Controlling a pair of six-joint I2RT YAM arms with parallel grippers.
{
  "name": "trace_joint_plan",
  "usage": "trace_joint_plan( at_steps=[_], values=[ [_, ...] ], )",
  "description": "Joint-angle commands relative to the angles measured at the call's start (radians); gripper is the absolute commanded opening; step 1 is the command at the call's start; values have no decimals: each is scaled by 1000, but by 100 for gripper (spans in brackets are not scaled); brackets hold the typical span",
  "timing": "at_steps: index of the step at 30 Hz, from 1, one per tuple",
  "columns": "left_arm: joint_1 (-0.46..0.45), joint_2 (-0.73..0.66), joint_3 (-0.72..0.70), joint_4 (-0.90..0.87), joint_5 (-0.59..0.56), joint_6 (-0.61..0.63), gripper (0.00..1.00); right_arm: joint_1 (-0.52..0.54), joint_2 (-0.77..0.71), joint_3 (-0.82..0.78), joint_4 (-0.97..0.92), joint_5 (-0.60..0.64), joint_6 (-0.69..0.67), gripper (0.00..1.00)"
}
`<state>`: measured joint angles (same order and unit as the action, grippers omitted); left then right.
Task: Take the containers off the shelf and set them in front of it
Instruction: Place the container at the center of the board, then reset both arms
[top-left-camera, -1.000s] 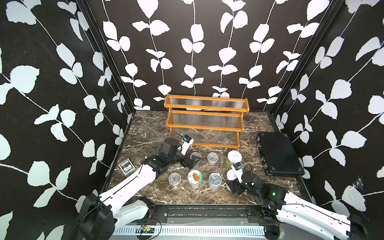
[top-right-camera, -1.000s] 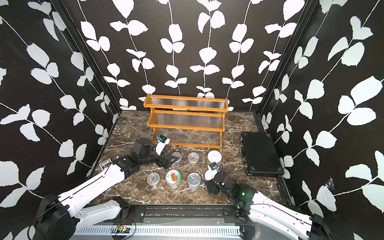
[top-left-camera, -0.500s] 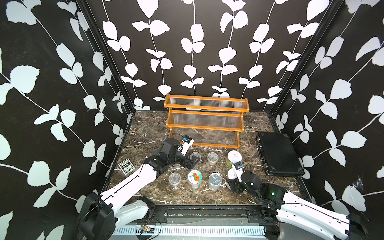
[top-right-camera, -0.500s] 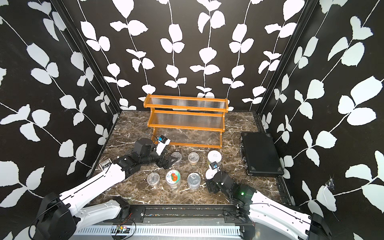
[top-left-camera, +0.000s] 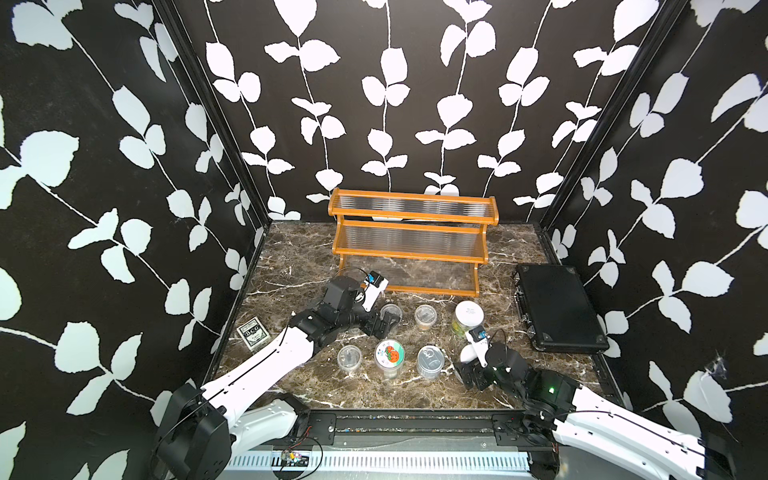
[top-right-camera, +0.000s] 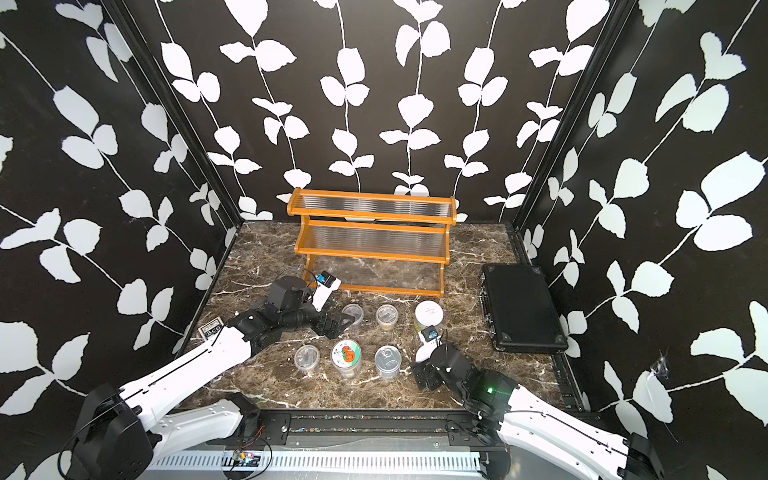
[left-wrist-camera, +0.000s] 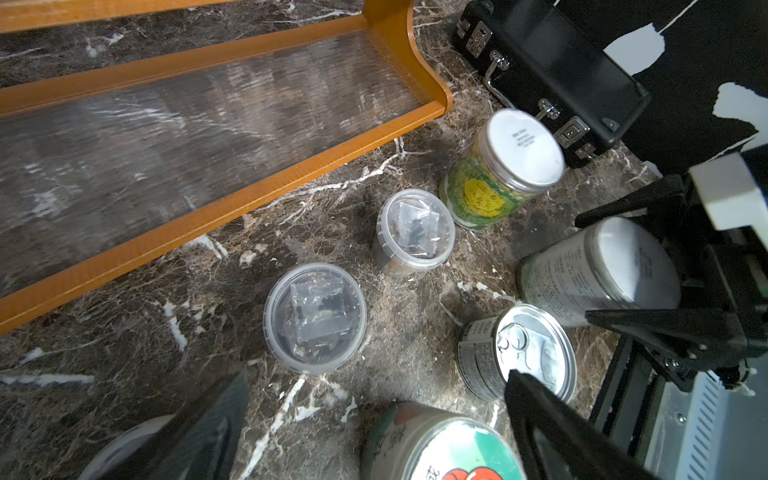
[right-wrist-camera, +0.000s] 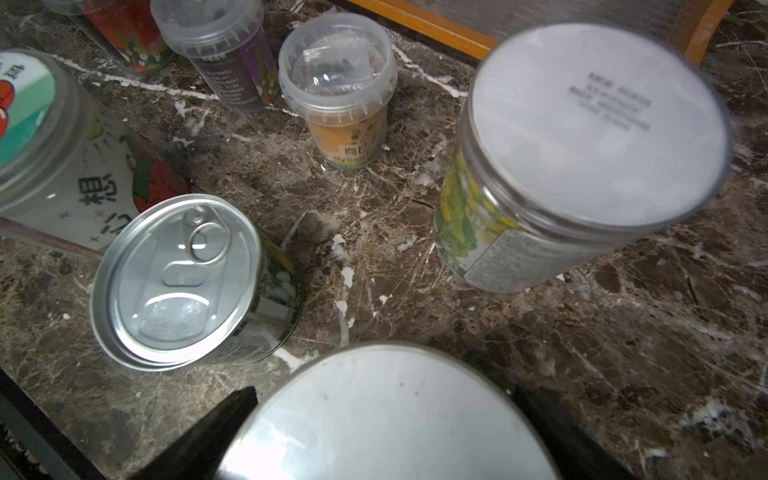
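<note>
Right gripper (right-wrist-camera: 384, 395): I see jaws wide astride tin can (right-wrist-camera: 386, 428) near desk (right-wrist-camera: 561, 332) front edge, contact unclear. Left gripper (left-wrist-camera: 378, 376) gaping, empty, clear cup (left-wrist-camera: 314, 318) ahead.

Top views look fine to me: bright, even light from above, shadows on the marble floor (top-left-camera: 498, 299) in front of the shelf (top-left-camera: 411, 241) faint and soft. The corner posts (top-left-camera: 216, 124) either side of the shelf splay and bow, wide-angle lens. Wrist views are softer. Shelf's ribbed plastic is smeared in the left wrist view. The white jar lid (right-wrist-camera: 594, 124) just in front of the shelf is blurred; pull-tab can (right-wrist-camera: 178, 282) further forward is sharp, with glare patches on its lid.
</note>
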<state>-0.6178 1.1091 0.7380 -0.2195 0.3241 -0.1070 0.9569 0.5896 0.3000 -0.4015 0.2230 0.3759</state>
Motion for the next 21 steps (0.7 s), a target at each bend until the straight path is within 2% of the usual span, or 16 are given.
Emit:
trace_joint_plan(
  at_steps=[1,7,14,17,21],
  values=[
    [7,-2,32,-21,1,16,99,6,7,38,-4,-1,-6,99],
    [8,-12,45,-53,-7,32,99,6,-4,121,-33,33,-29,99],
    [24,-48,94,-143,-51,77,99,-6,53,294,-65,120,-136,100],
    [66,-86,115,-201,-90,79,99,-74,118,393,-115,117,-191,100],
    [172,-134,136,-318,-237,74,99,-284,141,457,-129,20,-237,100]
  ],
)
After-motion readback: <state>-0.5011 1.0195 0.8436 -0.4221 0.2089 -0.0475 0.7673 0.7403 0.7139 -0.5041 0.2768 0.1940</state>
